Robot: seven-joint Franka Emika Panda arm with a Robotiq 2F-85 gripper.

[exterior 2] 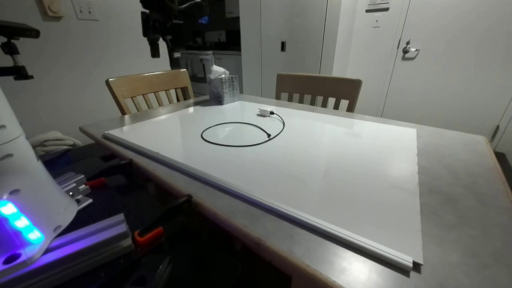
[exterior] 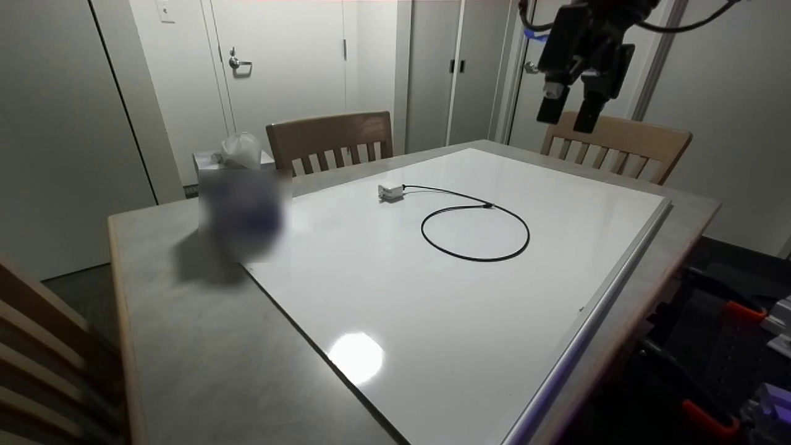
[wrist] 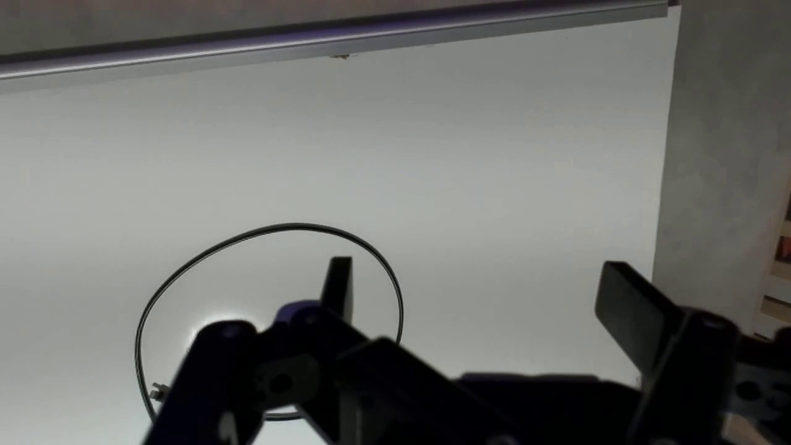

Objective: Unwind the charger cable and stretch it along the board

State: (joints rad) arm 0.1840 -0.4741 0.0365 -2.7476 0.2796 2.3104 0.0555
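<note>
The charger cable (exterior: 481,260) lies in one wide black loop on the glossy white board (exterior: 432,321). In both exterior views its whitish plug block (exterior 2: 265,112) rests on the board near a long edge. The cable's small dark free end (exterior 2: 269,135) sits close to the loop, also seen beside the cord in the wrist view. High above the far part of the board in an exterior view hangs my gripper (exterior: 567,116), apart from the cable. The wrist view shows the gripper (wrist: 477,262) open, its fingers wide apart and nothing between them; the plug block is out of frame there.
A raised metal rail (exterior 2: 256,196) runs along one long edge of the board. A tissue box (exterior 2: 224,90) stands at a board corner, largely behind a blurred patch in an exterior view. Wooden chairs (exterior: 330,139) ring the grey table (exterior 2: 460,200). Clamps with orange handles (exterior 2: 149,237) sit near the robot base.
</note>
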